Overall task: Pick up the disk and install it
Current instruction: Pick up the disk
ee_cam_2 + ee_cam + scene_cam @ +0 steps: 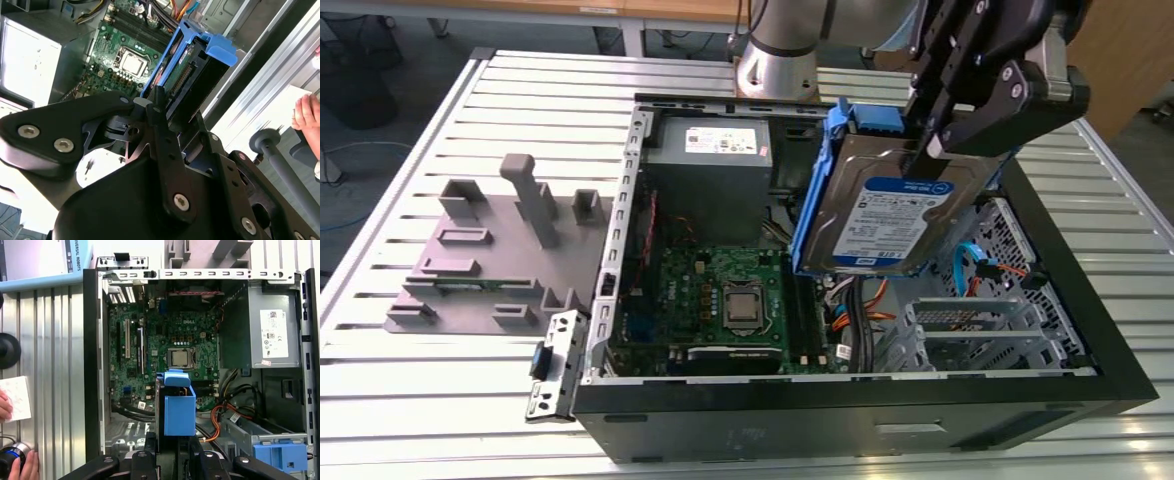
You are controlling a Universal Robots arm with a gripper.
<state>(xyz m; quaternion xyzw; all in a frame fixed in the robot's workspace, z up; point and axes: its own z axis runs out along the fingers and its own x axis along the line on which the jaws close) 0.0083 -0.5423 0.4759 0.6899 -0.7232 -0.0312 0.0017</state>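
Slatted metal bench [440, 400] carries an open black computer case [854, 425] lying on its side, and from the exterior view I look obliquely down onto its green motherboard [720, 290]. My jaws are closed on the upper edge of the disk [897, 215], gripping it firmly. The disk hangs on edge and slightly tilted above the open case, clear of the parts below it, with its white-and-blue label facing the exterior camera. Its blue bracket rail [817, 190] runs down the side toward the exterior view's left. Below it I see the cables between the motherboard and the perforated drive cage [987, 325], which sits on the exterior view's right. A grey power supply [710, 150] fills the far end of the case. Just beside the case, on the exterior view's left, a grey moulded fixture tray [487, 265] rests on the bench. In the first wrist view a person's hand [20, 467] shows at the bench's edge, near a white sheet [15, 397].
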